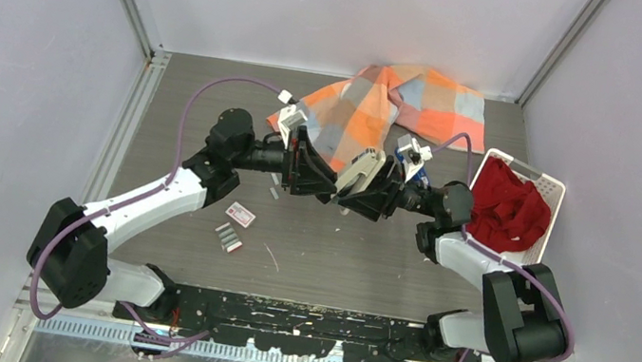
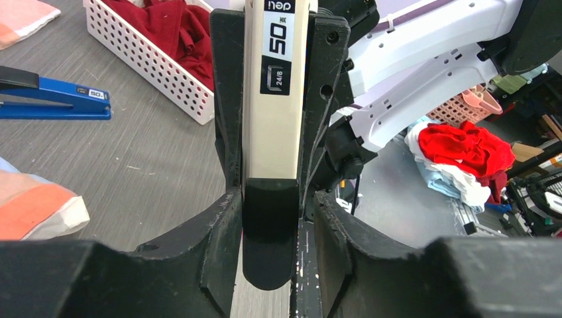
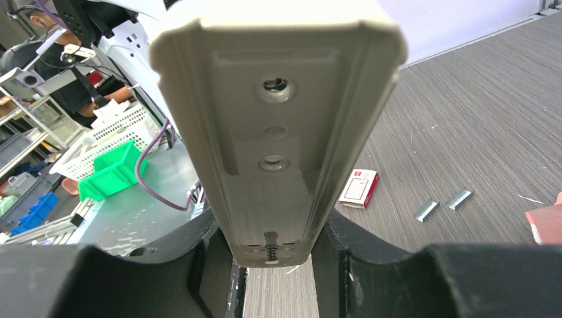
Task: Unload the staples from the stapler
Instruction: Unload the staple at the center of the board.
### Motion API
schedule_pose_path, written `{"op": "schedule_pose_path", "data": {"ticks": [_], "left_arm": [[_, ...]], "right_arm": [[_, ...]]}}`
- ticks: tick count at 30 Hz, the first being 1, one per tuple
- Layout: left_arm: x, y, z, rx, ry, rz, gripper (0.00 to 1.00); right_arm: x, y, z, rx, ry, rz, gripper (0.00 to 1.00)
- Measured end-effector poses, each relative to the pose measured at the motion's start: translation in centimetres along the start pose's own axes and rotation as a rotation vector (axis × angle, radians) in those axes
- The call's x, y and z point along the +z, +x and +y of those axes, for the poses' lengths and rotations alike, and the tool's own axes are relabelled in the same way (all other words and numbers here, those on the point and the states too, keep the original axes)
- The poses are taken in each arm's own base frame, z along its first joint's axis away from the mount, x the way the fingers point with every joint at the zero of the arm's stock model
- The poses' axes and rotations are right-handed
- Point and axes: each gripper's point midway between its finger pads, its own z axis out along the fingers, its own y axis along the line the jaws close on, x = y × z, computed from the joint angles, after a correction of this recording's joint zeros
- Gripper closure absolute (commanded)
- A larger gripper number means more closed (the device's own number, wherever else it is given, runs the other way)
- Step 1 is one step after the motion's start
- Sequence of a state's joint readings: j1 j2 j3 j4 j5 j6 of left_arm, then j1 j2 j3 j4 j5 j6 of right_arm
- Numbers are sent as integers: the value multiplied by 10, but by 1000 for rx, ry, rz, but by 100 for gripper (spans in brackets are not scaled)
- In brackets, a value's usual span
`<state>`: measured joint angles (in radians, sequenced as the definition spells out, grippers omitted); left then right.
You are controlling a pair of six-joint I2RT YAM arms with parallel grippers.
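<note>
the stapler (image 2: 275, 99) in hand is a cream one with a black nose, held in the air over the middle of the table (image 1: 343, 261) between the two arms. the right gripper (image 3: 270, 225) is clamped on its body, a finger tight on each side. that looks meant to keep it steady while the other arm works on it. the left gripper (image 2: 277, 199) comes at it nose-on, fingers close round the black tip. one finger touches and a thin gap shows on the other side, so i can't tell if it grips or just brackets. i'd guess it is after the magazine.

a few staples (image 3: 427, 211) lie loose on the table, well apart from the stapler, just beside a small packet (image 3: 359, 188). a blue stapler (image 2: 56, 99) lies flat by the basket (image 2: 152, 66) of red cloth, untouched. a checked cloth (image 1: 406, 98) is bunched at the back.
</note>
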<state>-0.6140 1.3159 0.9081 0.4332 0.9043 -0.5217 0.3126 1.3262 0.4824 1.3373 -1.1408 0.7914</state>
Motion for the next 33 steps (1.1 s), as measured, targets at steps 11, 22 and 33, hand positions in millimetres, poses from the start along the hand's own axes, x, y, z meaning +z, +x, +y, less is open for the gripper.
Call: {"op": "schedule_pose_path", "data": {"ticks": [11,22,33], "left_arm": [[-1,13,-1,-13,11,48,48],[3,27,8,2,14,104,100],[-28,54,54,378,-170,301,100]], "right_arm": [[0,3,-1,7,3,10,99],[-2,10,-4,26,3,42,99],[-11,47,-69,-302,61,371,99]]}}
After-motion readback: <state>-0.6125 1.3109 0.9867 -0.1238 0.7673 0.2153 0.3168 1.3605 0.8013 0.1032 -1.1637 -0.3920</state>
